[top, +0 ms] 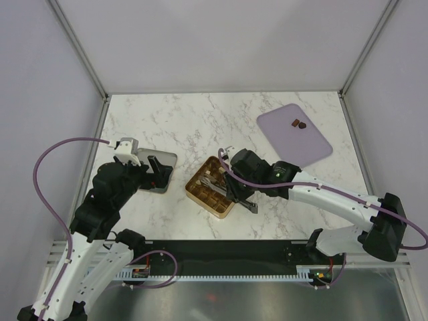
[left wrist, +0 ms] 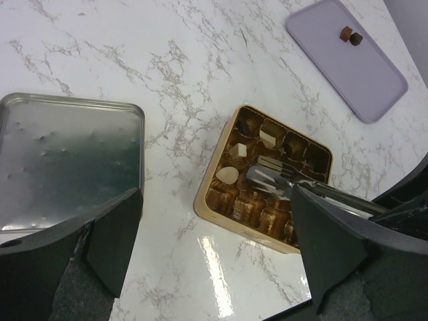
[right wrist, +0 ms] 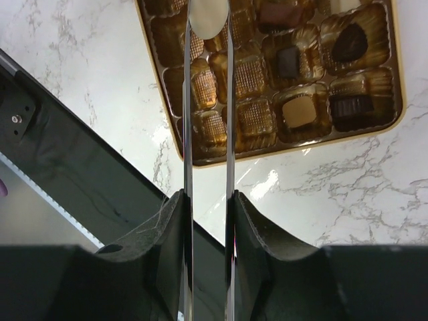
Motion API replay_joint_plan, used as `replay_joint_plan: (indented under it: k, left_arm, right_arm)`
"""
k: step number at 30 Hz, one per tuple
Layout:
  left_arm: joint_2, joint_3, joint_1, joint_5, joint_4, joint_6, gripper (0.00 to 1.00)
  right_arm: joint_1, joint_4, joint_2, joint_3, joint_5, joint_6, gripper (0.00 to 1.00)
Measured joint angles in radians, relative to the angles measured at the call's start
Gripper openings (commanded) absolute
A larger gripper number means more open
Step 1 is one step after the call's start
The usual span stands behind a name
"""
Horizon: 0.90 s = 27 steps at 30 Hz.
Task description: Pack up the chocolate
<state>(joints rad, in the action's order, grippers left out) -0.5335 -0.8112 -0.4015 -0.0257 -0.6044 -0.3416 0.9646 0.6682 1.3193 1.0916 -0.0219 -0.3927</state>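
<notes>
The gold grid tray [top: 225, 208] lies in the middle of the table, with several chocolate pieces in its cells: dark [right wrist: 350, 43], tan [right wrist: 299, 110] and cream-white [left wrist: 239, 150]. My right gripper [top: 234, 190] is shut on metal tongs [right wrist: 186, 100] that reach over the tray [right wrist: 281, 150]. The tong tips straddle a cream-white oval piece [right wrist: 207, 17]; I cannot tell if it is lifted. Two more brown pieces [top: 299, 124] lie on a lilac mat [top: 294, 137]. My left gripper [top: 155, 172] is open and empty, above the silver tin lid left of the tray [left wrist: 221, 207].
A silver tin lid [top: 167, 160] lies inner side up just left of the tray, under my left gripper; it fills the left of the left wrist view [left wrist: 67, 160]. The lilac mat [left wrist: 374, 73] is at the far right. Grey walls enclose the table.
</notes>
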Motion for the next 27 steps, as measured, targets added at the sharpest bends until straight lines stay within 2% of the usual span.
replay_joint_plan:
  k: [18, 27]
  left_arm:
    - [0.005, 0.000, 0.000, 0.000, 0.000, 0.000, 1.00]
    - [0.003, 0.000, 0.000, 0.000, 0.000, 0.000, 1.00]
  right_arm:
    - [0.042, 0.025, -0.004, -0.012, 0.074, -0.023, 0.49]
    - [0.043, 0.034, -0.006, 0.055, 0.106, -0.023, 0.48]
